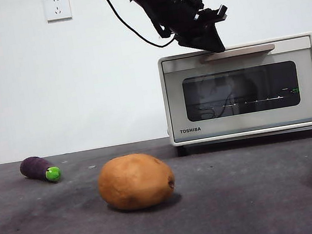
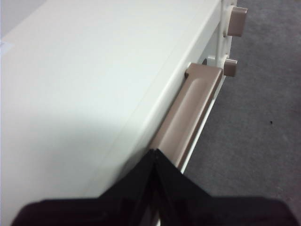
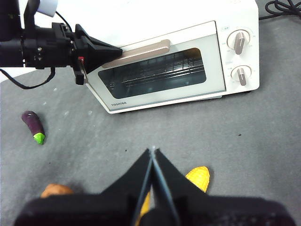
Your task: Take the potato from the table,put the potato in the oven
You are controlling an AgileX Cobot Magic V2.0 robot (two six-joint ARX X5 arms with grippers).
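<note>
Smooth oval potato on matte grey table, left pincer pinched together at oven's beige bar handle

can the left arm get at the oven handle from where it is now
Probably yes. The left end effector sits shut right at one end of the oven handle, with nothing between them. The door looks closed.

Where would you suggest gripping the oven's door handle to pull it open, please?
Grip the beige bar handle near its middle, from above and in front: it runs horizontally along the closed oven door's top edge, standing proud. The left gripper is at its end.
</note>
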